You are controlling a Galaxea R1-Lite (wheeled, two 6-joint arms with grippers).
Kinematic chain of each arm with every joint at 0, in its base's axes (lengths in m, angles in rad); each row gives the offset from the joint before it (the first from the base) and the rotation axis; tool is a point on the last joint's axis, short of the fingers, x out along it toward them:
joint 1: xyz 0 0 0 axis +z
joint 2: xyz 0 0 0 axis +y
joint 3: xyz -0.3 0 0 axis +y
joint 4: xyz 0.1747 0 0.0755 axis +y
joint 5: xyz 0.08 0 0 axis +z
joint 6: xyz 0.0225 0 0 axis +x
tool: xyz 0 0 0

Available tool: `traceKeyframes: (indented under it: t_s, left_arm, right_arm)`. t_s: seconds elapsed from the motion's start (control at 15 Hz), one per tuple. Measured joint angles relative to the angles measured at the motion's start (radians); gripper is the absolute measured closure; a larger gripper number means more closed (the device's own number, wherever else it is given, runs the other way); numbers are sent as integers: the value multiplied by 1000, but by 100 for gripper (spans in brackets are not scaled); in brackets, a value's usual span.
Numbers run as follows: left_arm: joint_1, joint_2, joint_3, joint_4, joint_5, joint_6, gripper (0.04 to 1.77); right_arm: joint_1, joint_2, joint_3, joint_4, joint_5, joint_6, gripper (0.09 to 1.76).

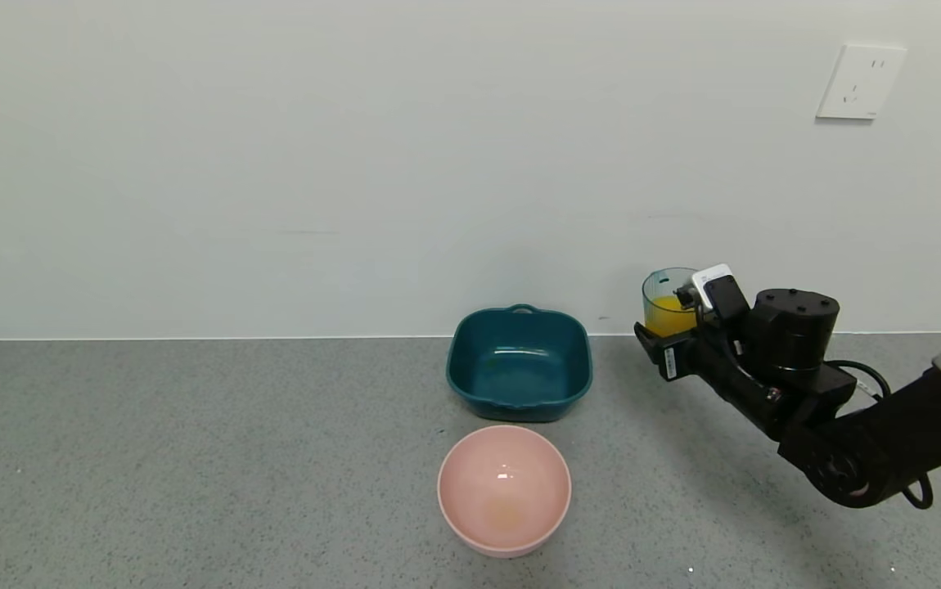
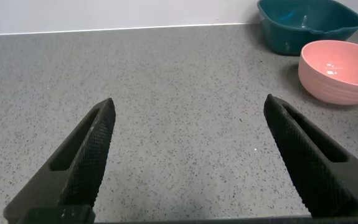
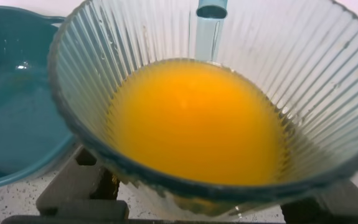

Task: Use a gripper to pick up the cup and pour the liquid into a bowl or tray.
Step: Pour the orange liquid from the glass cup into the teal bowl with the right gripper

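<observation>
Our right gripper [image 1: 667, 339] is clenched around the lower part of the cup [image 1: 668, 303], one black finger visible on each side of its base in the right wrist view, and we hold it upright and, as far as we can judge from its height against the wall line, lifted off the grey speckled counter [image 1: 192, 458] to the right of the dishes. The cup is the ribbed translucent tumbler, and the orange-yellow liquid [image 3: 194, 121] fills roughly its lower half, level and unspilled. From the wrist view the teal dish [image 1: 519, 361] lies just beside the cup's rim, apart from it; in the head view it sits left of the cup near the wall, with its small loop handle at the far rim and nothing poured in yet. The round pink bowl [image 1: 504, 489] sits in front of the teal dish, nearer to us. We judge the pick-up done and the carry toward the dish in hand — the next move calls for bringing the cup over the teal dish's opening, then tipping the wrist slowly so the stream lands inside. Our left gripper [image 2: 188, 158] is idle well above bare counter off to the left, fingers spread wide with nothing between them.
</observation>
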Motion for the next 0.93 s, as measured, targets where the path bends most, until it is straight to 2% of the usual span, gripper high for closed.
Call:
traceKeyframes:
  t_s: [0.33, 0.93]
  left_arm:
    - [0, 0, 0, 0, 0, 0, 9]
    - [0, 0, 0, 0, 0, 0, 9]
  right_arm:
    - [-1, 30, -58, 55, 4, -16, 47]
    - [33, 133, -261, 179, 2, -87, 47]
